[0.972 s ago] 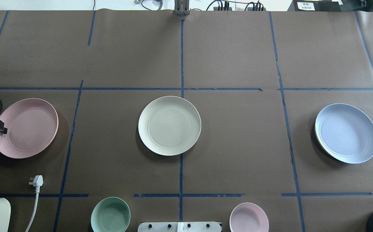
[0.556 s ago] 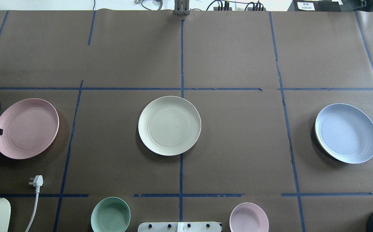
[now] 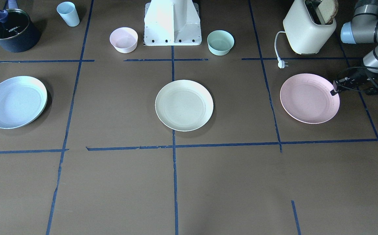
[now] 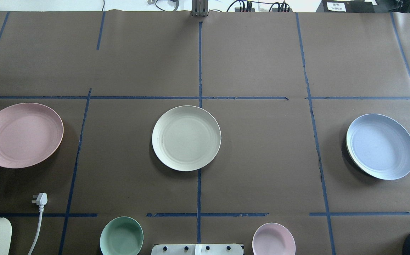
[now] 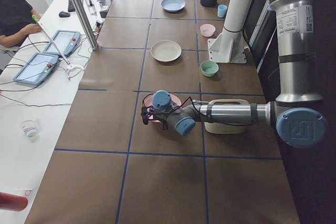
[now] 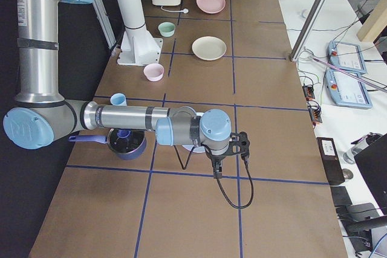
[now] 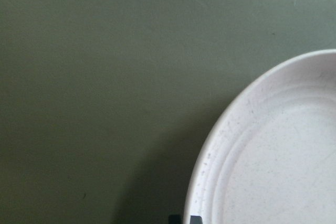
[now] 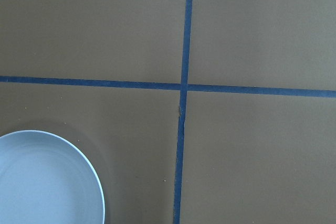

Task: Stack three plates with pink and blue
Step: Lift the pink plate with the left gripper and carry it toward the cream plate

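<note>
A: Where is the pink plate (image 4: 22,135)?
B: Well off to the robot's left of the cream plate (image 4: 186,138). The left end effector (image 3: 334,90) is pinched narrow on the rim farthest from the cream plate.
A: And the blue plate (image 4: 381,146)?
B: On the counter (image 4: 261,53), well apart on the cream plate's other side.
A: The right end effector (image 6: 217,167)?
B: Near the blue plate, far from the cream one. It is wide open.

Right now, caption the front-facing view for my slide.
Left hand holds the pink plate by its rim; cream plate and blue plate lie apart.
</note>
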`<state>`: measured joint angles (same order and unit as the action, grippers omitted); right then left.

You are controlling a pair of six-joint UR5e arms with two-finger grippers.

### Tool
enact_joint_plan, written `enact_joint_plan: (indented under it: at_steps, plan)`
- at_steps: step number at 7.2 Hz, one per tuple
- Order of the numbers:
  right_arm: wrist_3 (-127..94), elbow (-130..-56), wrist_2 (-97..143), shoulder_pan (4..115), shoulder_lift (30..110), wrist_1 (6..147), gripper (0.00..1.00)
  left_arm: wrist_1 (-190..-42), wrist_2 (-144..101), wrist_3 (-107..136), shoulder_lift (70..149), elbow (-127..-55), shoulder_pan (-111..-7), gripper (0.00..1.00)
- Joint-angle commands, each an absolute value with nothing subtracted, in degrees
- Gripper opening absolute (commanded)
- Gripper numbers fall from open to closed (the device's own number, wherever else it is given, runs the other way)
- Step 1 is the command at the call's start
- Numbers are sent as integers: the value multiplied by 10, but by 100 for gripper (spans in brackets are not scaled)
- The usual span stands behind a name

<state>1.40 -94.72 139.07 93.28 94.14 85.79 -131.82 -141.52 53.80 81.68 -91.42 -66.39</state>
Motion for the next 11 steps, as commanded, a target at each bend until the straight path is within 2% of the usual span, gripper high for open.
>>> enact_joint_plan:
  at_steps: [1, 2, 4, 8, 11]
  plan:
    - [-49, -946, 1390, 896, 943, 845, 100, -1261, -1455, 547, 853, -943, -693, 0]
    - [-105, -939, 1389, 874, 947, 788, 100, -1192, -1454, 548, 886, -972, -693, 0]
    - [-220, -931, 1387, 825, 967, 683, 100, -1158, -1447, 649, 932, -1011, -682, 0]
    - [-355, -929, 1360, 749, 983, 578, 100, -1158, -1290, 925, 1026, -1094, -484, 0]
    - [-355, -929, 1359, 727, 983, 578, 100, -1157, -1155, 1022, 1099, -1081, -331, 0]
